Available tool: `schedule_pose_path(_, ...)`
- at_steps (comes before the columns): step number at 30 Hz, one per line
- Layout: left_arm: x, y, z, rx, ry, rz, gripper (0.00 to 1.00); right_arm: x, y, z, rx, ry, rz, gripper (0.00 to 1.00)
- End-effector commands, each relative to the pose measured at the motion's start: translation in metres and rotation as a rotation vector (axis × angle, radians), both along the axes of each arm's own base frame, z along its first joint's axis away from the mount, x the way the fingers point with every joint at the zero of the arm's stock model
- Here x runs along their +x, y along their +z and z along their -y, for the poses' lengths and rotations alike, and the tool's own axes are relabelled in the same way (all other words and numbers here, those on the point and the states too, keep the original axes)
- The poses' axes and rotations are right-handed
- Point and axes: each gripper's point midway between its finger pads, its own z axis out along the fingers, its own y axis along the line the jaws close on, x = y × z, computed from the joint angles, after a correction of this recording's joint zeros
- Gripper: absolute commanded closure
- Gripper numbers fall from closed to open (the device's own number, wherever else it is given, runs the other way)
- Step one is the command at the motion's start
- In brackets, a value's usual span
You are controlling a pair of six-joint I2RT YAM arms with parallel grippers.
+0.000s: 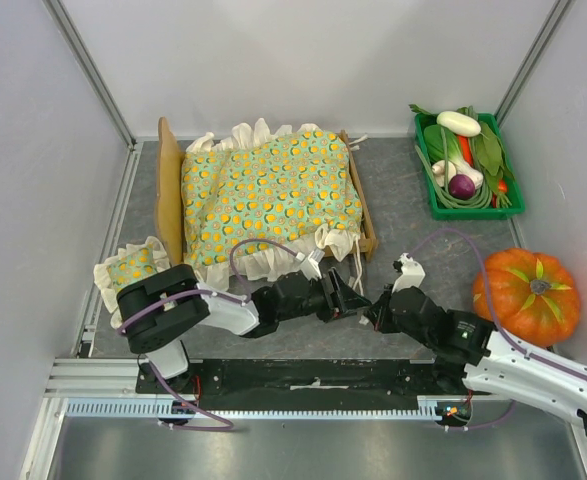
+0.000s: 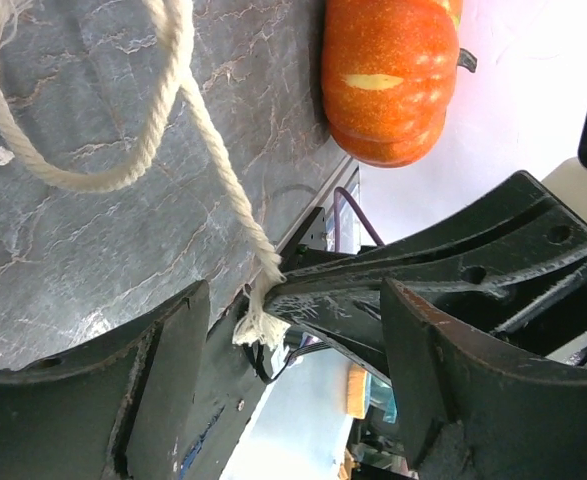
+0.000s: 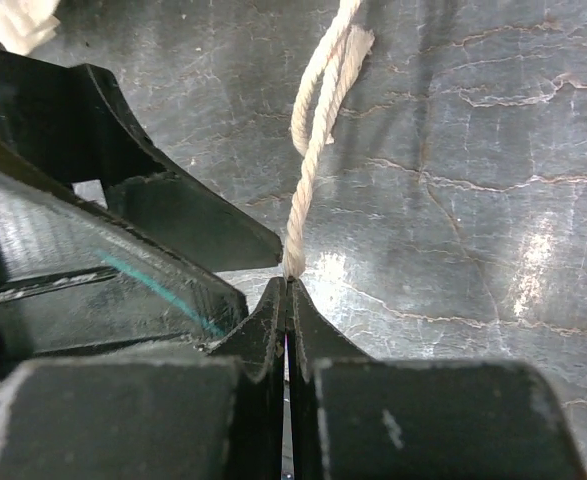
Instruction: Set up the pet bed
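Observation:
The pet bed (image 1: 169,190) stands at the back left, its arched headboard on the left. The green orange-dotted cushion (image 1: 269,190) covers its base. The small matching pillow (image 1: 133,268) lies on the table in front of the headboard. A cream cord (image 1: 354,262) hangs from the cushion's front right corner. My right gripper (image 1: 377,316) (image 3: 289,280) is shut on the end of this cord (image 3: 313,150). My left gripper (image 1: 349,300) (image 2: 293,300) is open, its jaws either side of the right gripper's fingertips (image 2: 323,295) and the frayed cord end (image 2: 256,325).
A green crate (image 1: 433,208) of vegetables stands at the back right. An orange pumpkin (image 1: 526,297) (image 2: 393,75) sits at the right, close to my right arm. White walls enclose the grey table (image 1: 413,240) on three sides.

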Motion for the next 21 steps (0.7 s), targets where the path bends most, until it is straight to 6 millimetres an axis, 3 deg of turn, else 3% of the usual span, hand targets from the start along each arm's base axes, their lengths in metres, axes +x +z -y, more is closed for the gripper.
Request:
schedule_pose_path(1,0.005,0.020,0.016,-0.109,0.015,-0.031,0.26,0.000,0.009,-0.007,0.083,0.001,0.024,1.00)
schedule_pose_path(9,0.010,0.016,0.010,-0.106,0.052,-0.001,0.30,0.004,0.001,0.012,0.025,-0.083,0.018,1.00)
schedule_pose_path(11,0.014,0.014,0.009,-0.035,0.050,0.053,0.30,0.005,-0.002,0.018,-0.015,-0.101,0.015,1.00)
schedule_pose_path(12,0.016,0.002,0.001,0.054,0.067,0.048,0.30,0.006,-0.002,0.020,-0.030,-0.104,0.016,1.00)
schedule_pose_path(14,0.027,0.002,-0.003,0.123,0.104,0.118,0.30,0.009,0.000,0.020,-0.052,-0.104,0.025,1.00)
schedule_pose_path(15,0.029,-0.008,-0.009,0.187,0.111,0.120,0.30,0.010,0.002,0.019,-0.058,-0.101,0.031,1.00)
schedule_pose_path(21,0.049,-0.017,-0.012,0.341,0.138,0.222,0.27,0.014,0.007,0.014,-0.061,-0.084,0.053,1.00)
